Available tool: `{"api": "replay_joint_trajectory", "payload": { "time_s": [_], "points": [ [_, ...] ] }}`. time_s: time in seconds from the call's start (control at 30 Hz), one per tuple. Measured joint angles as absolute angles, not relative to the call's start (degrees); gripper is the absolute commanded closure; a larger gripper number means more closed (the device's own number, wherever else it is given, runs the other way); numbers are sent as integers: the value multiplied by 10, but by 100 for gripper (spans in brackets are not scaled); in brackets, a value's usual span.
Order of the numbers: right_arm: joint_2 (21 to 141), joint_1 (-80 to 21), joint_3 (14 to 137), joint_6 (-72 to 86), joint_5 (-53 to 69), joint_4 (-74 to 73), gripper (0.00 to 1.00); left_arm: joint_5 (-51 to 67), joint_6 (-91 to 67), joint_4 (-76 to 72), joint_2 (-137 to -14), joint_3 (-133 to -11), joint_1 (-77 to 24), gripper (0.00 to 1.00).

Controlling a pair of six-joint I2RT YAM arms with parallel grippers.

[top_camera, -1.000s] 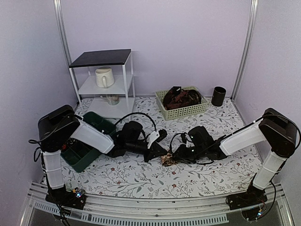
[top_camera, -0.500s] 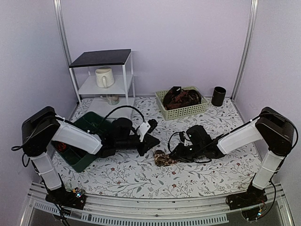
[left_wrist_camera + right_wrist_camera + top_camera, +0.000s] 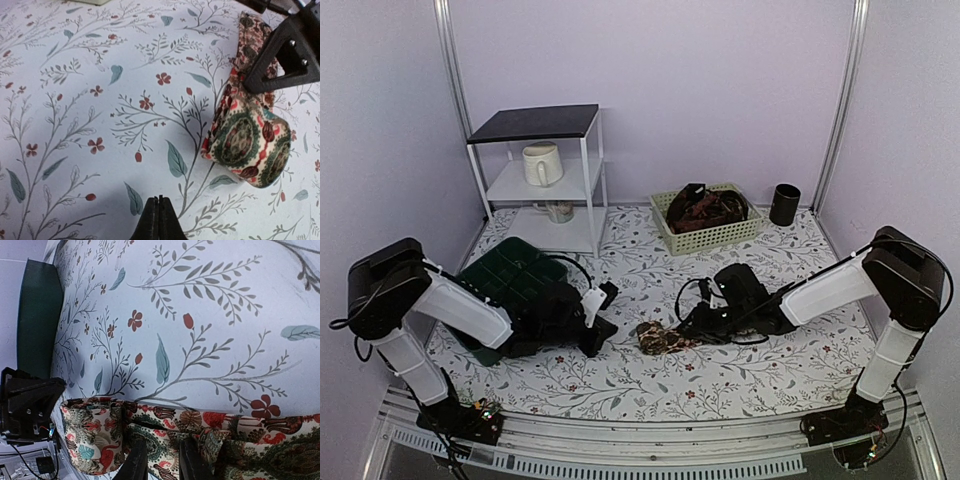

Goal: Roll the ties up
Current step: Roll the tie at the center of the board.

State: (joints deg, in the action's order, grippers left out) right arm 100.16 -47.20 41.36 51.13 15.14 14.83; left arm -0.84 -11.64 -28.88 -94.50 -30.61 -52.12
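With the right claw [image 3: 162, 462] clamped on the half-coiled red-and-cream paisley fabric tie [image 3: 245, 140] and the left claw [image 3: 159, 220] pressed together nearby, wind tightly, edges aligned.

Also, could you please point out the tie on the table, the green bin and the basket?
tie [image 3: 247, 145]: left wrist view, on its rolled patterned end.
green bin [image 3: 508, 272]: top external view, on its dark green surface.
basket [image 3: 715, 238]: top external view, on its front wall.

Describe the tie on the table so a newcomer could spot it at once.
Look mid-table on the floral cloth. A bunched paisley tie lies there at the right tool. Unlike the ties heaped in the pale basket behind, it lies alone.
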Motion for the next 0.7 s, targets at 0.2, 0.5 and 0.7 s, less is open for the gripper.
{"api": "replay_joint_trajectory", "payload": {
  "time_s": [0.2,0.5,0.7],
  "points": [
    [985,-473,429,507,151,126,62,32,-132,-315,-992,-303,-522,100],
    [980,-503,462,501,145,97,44,70,-149,-366,-1021,-304,-522,100],
    [996,-518,502,495,141,80,42,76,-152,-375,-1024,-305,-522,100]
  ]
}}
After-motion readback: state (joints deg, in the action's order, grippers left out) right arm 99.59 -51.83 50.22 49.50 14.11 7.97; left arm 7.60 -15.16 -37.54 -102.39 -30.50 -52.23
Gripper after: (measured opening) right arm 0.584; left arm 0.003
